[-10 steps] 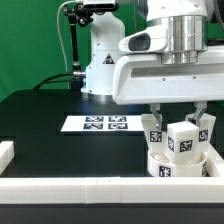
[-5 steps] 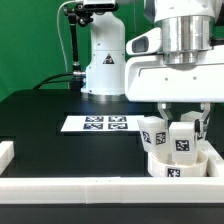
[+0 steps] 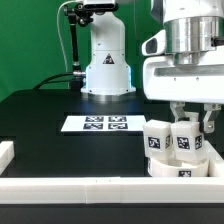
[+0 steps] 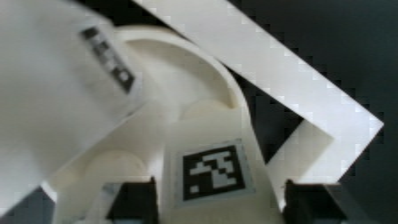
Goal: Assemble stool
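The white stool seat [image 3: 184,168] sits at the exterior view's right, close to the front wall, with white tagged legs standing up on it. One leg [image 3: 155,138] stands free on the left side. My gripper [image 3: 193,124] comes down from above and is shut on another leg [image 3: 189,142]. In the wrist view that leg [image 4: 214,172] shows its tag between my two dark fingers [image 4: 128,203], which press on its sides. The seat's curved body [image 4: 187,85] and a second tagged leg [image 4: 98,55] lie beyond it.
The marker board [image 3: 97,123] lies flat mid-table. A white wall [image 3: 90,190] runs along the front edge and shows in the wrist view [image 4: 267,45] as a slanted strip. A white block [image 3: 5,152] sits at the left edge. The robot base [image 3: 105,60] stands behind.
My gripper and arm have moved toward the exterior view's right, but the seat has stayed about where it was.
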